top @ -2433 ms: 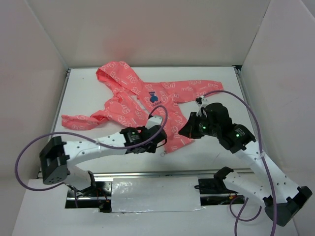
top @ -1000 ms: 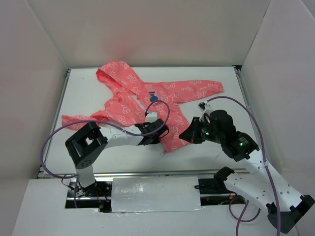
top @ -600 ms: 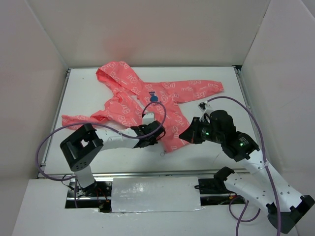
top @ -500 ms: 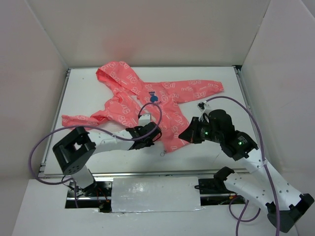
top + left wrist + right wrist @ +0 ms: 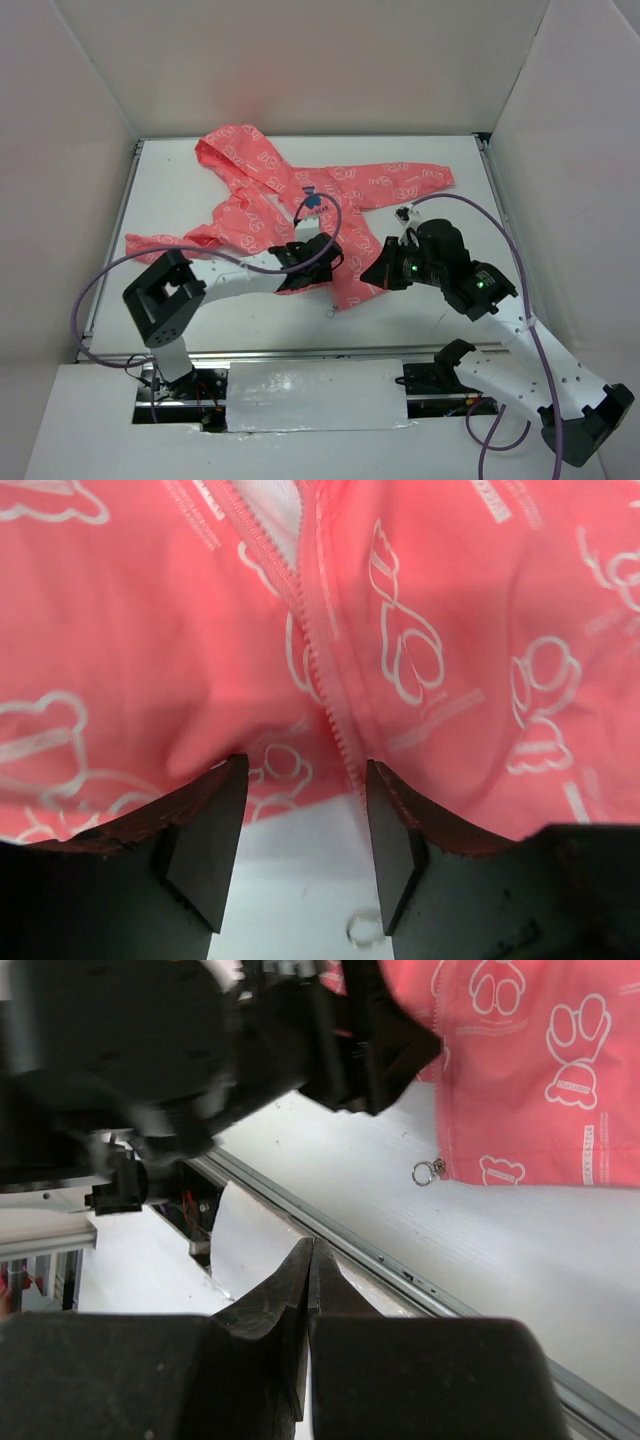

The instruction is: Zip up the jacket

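White table (image 5: 180, 190); left hand (image 5: 300, 825) wide open over jacket (image 5: 260, 215) hem, right hand (image 5: 310, 1260) closed

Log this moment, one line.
left gripper: open, straddling zipper at hem | right gripper: shut, beside jacket | zipper: gaping farther up

A coral-pink hooded jacket with white print (image 5: 262, 190) lies spread on the white table (image 5: 180, 170); the left gripper (image 5: 328, 266) sits over its lower front, the right gripper (image 5: 373, 272) beside its right hem
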